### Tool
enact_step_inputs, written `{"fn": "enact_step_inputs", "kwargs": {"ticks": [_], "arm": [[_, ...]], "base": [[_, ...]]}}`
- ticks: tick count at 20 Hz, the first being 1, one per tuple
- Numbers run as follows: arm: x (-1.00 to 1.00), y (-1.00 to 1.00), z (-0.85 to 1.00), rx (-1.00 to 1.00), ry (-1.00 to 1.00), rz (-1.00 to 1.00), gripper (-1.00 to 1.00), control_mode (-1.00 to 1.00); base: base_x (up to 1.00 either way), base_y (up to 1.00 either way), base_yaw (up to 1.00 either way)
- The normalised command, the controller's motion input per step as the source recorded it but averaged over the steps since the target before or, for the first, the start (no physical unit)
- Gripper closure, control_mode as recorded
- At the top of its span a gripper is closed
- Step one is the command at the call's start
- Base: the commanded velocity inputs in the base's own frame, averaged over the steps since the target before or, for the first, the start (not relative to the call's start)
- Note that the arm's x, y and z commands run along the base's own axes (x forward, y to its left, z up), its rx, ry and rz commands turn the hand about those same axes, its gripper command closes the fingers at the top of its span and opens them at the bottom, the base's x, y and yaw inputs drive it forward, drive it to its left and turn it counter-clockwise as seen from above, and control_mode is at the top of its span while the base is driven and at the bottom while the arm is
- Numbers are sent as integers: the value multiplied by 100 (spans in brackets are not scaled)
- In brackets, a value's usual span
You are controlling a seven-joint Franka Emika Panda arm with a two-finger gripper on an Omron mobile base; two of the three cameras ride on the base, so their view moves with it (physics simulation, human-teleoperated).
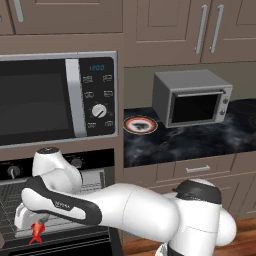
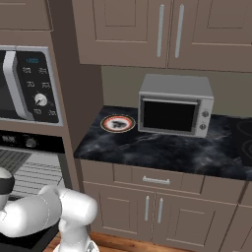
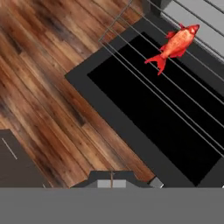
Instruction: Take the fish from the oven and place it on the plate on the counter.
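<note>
The small red fish (image 1: 36,232) (image 3: 177,43) lies on a wire rack pulled out over the open oven (image 1: 75,161) (image 2: 29,142) door. My gripper (image 1: 42,220) (image 3: 111,178) hovers just above and beside the fish, shut, with nothing between its fingertips. In the hand view the fish sits at the top right, well away from the tips. The plate (image 1: 140,124) (image 2: 117,123), orange-rimmed with a dark centre, rests on the black marbled counter (image 1: 200,142) (image 2: 162,150) at its left end, far from the gripper.
A large microwave (image 1: 50,100) is built in above the oven. A grey toaster oven (image 1: 192,97) (image 2: 174,106) stands on the counter right of the plate. The dark glass oven door (image 3: 144,109) lies flat over the wooden floor (image 3: 39,87).
</note>
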Motion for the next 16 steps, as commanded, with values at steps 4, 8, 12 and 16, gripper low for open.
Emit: {"fn": "enact_step_inputs", "kwargs": {"ticks": [4,8,12,16], "arm": [[31,4,-25,0,0,-35,100,-100],[18,0,-39,0,0,-40,100,-100],[2,0,-44,0,-5,-44,100,-100],[0,6,-39,0,-11,-50,-100,-100]], "base": [[0,0,0],[0,0,0],[0,0,0],[0,0,0]]}}
